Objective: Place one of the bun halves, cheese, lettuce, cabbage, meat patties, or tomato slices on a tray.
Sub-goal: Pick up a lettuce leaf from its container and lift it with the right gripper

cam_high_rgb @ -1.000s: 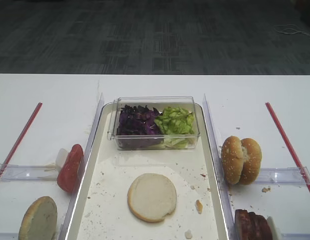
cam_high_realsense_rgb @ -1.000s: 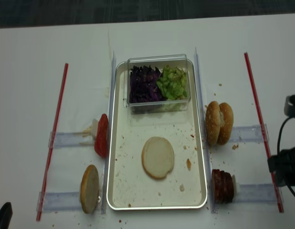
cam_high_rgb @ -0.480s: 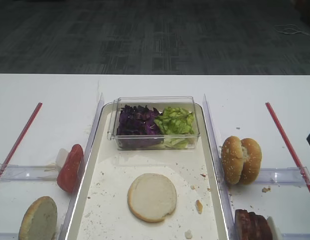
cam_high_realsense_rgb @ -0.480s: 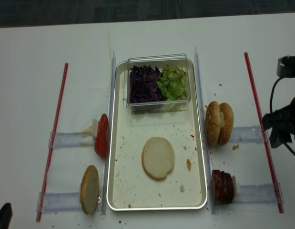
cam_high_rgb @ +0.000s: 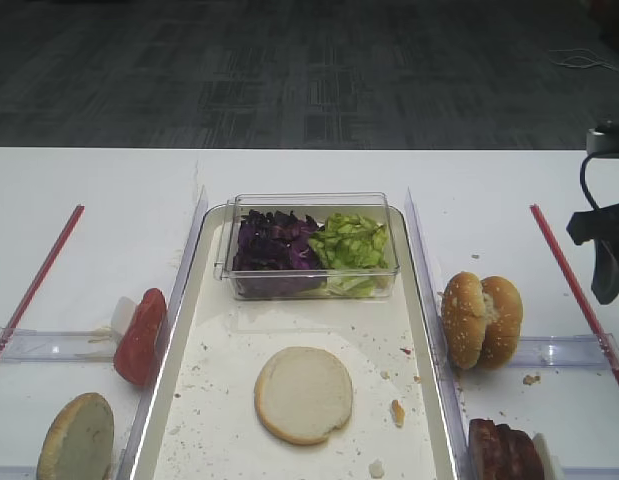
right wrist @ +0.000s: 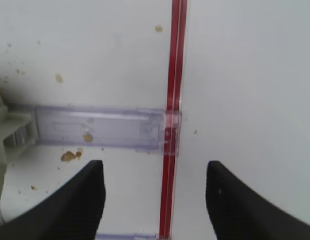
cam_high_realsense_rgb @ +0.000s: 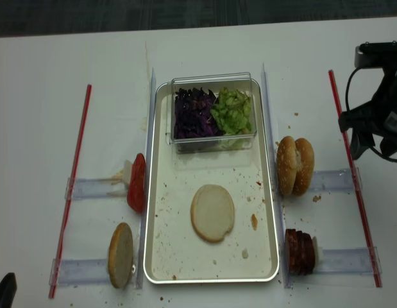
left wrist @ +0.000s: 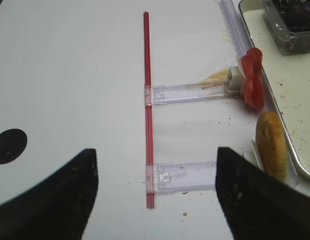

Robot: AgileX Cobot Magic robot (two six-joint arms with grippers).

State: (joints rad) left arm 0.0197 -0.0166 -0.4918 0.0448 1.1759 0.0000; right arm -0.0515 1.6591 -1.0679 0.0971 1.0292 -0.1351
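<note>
Two end effectors are on my screens. The right end effector (right wrist: 152,192) has its jaws spread wide and carries nothing; I see it above the bench (cam_high_rgb: 99,190) near the right edge, over the red strip (right wrist: 172,120) where a clear plastic rail (right wrist: 102,131) meets it. In the overhead view it (cam_high_realsense_rgb: 371,138) sits just outside that strip, level with the clear box. The left end effector (left wrist: 155,192) hangs near the bench's front left corner, its dark fingers (left wrist: 52,197) set far apart with nothing between them, outside the other red strip (left wrist: 148,107).

Moving inward, two seeded bun halves (cam_high_realsense_rgb: 295,165) stand on edge against each other just outside the tray's right rim, and the meat patties (cam_high_realsense_rgb: 299,251) stand on edge nearer the front right corner. The tray (cam_high_realsense_rgb: 169,256) lies along the middle of the bench. One bun half (cam_high_realsense_rgb: 212,212) lies flat, cut face up, near the tray's middle. The clear box (cam_high_realsense_rgb: 213,112) sits at the tray's far end, holding cabbage (cam_high_realsense_rgb: 192,113) on the left and lettuce (cam_high_realsense_rgb: 233,111) on the right. Outside the left rim, tomato slices (cam_high_realsense_rgb: 136,183) stand on edge, with another bun half (cam_high_realsense_rgb: 120,254) nearer the front.
</note>
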